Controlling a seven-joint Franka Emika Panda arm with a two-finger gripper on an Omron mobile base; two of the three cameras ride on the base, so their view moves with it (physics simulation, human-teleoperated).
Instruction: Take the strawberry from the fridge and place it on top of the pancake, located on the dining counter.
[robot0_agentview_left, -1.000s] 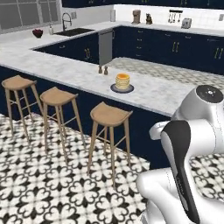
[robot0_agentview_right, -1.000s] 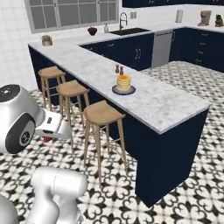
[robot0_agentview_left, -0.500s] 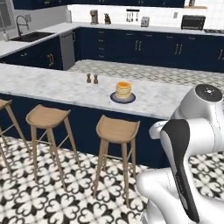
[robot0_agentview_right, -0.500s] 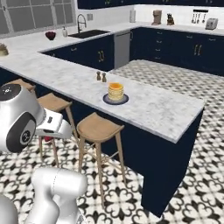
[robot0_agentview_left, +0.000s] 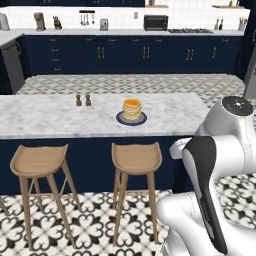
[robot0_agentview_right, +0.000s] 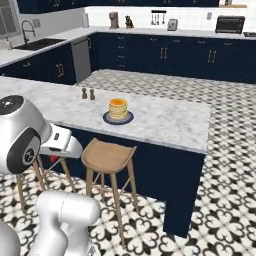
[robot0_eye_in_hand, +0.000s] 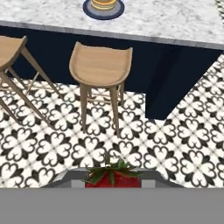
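— Where did you have the strawberry at that point?

— Between the gripper's fingers. In the hand view I saw the red berry with its green leaves right at the bottom, where the tips come up, and the jaws were closed on it. In the right base view a small spot of red showed under the white hand, low beside the arm.

— So the fridge part was done?

— I judged it so, since the berry was in the grip and I was looking at the dining counter, not the fridge. What was left was the whole placing step.

— And the pancake?

— It sat as a stack on its dark plate, near the middle of the counter's width, closer to the stool-side edge than to the far edge. Two brown shakers stood apart from it, toward the counter's left in the left base view. Nothing lay on top of the stack yet.

— How close was the hand?

— Well apart from it. The hand hung high over the patterned floor, above the counter top, with a wooden stool between it and the counter's edge. I reckoned I had to keep the berry above the marble, reach over the plate, then release.
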